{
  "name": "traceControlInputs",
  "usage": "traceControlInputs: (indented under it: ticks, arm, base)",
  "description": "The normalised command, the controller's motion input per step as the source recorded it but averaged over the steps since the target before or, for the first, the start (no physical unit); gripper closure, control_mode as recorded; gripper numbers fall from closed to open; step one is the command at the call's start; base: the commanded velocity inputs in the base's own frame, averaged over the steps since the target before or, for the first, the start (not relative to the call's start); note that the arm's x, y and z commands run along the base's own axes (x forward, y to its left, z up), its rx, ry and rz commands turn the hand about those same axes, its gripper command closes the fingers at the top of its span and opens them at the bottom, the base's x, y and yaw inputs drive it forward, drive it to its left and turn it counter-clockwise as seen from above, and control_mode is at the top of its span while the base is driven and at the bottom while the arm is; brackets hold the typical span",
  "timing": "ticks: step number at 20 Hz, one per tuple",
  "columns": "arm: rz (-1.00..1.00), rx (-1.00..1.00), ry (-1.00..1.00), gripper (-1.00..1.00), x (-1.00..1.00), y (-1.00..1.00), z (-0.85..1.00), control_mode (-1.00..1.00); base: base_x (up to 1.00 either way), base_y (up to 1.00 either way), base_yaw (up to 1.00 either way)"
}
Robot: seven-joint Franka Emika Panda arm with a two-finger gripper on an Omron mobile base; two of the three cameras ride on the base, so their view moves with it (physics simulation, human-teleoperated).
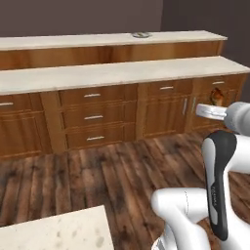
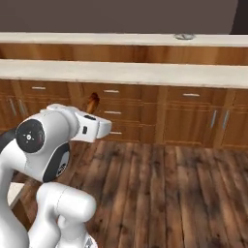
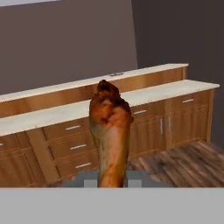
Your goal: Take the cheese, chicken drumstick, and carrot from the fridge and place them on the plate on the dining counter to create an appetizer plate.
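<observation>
A: Where is the chicken drumstick (image 3: 110,131)?

B: In the pincer (image 3: 109,181). The hand view has it standing upright between the two tips, thick browned end up and narrow end down, with the jaws closed on that lower part. From the left base view a bit of the brown meat peeks out past the end of the arm, and from the right base view a brown tip shows just above the hand.

A: And the plate (image 1: 141,34)?

B: On the upper tier of the dining table (image 1: 112,73), well beyond the drumstick, toward that top's right half. It reads as a small grey disc; I think it is bare, though it is too small to tell for sure.

A: How does the drumstick sit against the table?

B: Held in the air in front of its wooden drawers (image 1: 93,117), well apart from them, over the wood plank floor (image 1: 97,176).
</observation>
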Motion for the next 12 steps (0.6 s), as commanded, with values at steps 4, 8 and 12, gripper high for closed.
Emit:
traceControlInputs:
  ticks: [4,8,12]
  arm:
    - [0.00,0.00,0.00,1.00,0.00,0.00,0.00,1.00]
    - [0.00,0.00,0.00,1.00,0.00,0.00,0.00,1.00]
    - [0.00,0.00,0.00,1.00,0.00,0.00,0.00,1.00]
  base:
    - [1.00,-0.10,0.58]
    - [1.00,-0.11,0.67]
    - [1.00,-0.11,0.70]
